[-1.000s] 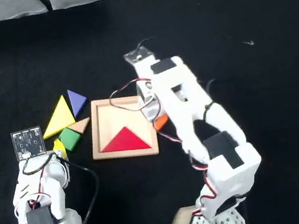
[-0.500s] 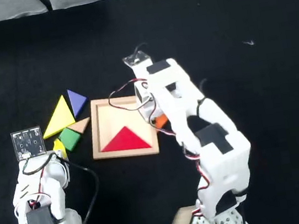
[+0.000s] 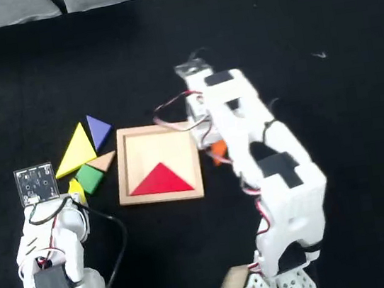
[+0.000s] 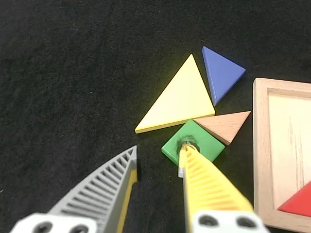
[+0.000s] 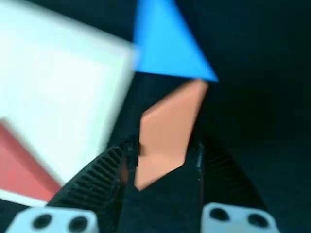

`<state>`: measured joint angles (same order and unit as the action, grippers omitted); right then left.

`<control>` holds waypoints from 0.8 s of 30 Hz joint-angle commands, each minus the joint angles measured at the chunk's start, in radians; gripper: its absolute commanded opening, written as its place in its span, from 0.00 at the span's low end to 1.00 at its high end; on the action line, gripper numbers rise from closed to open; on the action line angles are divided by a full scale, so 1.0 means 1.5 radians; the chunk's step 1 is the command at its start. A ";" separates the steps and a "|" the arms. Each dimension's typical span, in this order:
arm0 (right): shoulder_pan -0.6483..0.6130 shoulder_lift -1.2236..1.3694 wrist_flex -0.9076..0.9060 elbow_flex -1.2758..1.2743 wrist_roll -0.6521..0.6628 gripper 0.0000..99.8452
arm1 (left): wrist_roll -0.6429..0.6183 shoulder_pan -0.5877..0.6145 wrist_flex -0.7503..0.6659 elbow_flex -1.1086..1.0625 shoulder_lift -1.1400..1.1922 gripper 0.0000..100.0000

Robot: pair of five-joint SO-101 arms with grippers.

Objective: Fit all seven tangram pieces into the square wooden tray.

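The black cloth-covered table (image 3: 333, 131) lies under everything. My two white arms stand at its near edge: my right arm (image 3: 275, 175) stretches forward along one side of the square wooden tray (image 3: 125, 169), and my left arm (image 3: 49, 250) is folded low on the other side.

The tray lies flat between them. In it a large red wooden triangle (image 3: 160, 181) rests with its long side against the rim nearest me.

On my left, outside the tray, a large yellow wooden triangle (image 4: 177, 99) lies flat on the cloth. On my right, a light blue wooden triangle (image 5: 163, 43) lies just outside the tray's edge, one corner meeting the orange wooden parallelogram (image 5: 165, 121).

A smaller dark blue wooden triangle (image 4: 221, 73) lies just beside the yellow one. A green wooden square (image 4: 197, 143) sits against the yellow triangle's edge, and a small tan wooden triangle (image 4: 226, 125) fills the gap between that square and the tray, its tip near the rim.

My right claw (image 5: 164, 145) is still partly open around the orange parallelogram, one black finger on each side of it. I cannot tell whether the piece is lifted or lying on the cloth.

My left claw (image 4: 159, 147) is partly open. Its yellow finger (image 4: 206, 187) has its tip over the green square, and its grey finger (image 4: 104, 189) is over bare cloth.
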<state>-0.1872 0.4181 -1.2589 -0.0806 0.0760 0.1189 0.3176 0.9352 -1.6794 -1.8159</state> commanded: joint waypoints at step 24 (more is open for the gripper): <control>0.004 -0.091 -0.001 -0.026 0.165 0.18 | 0.000 -0.003 -0.002 -0.013 -0.005 0.15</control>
<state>-0.1964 0.3276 -1.2774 -0.1250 0.2923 0.1189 0.3176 0.9352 -1.6794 -1.8159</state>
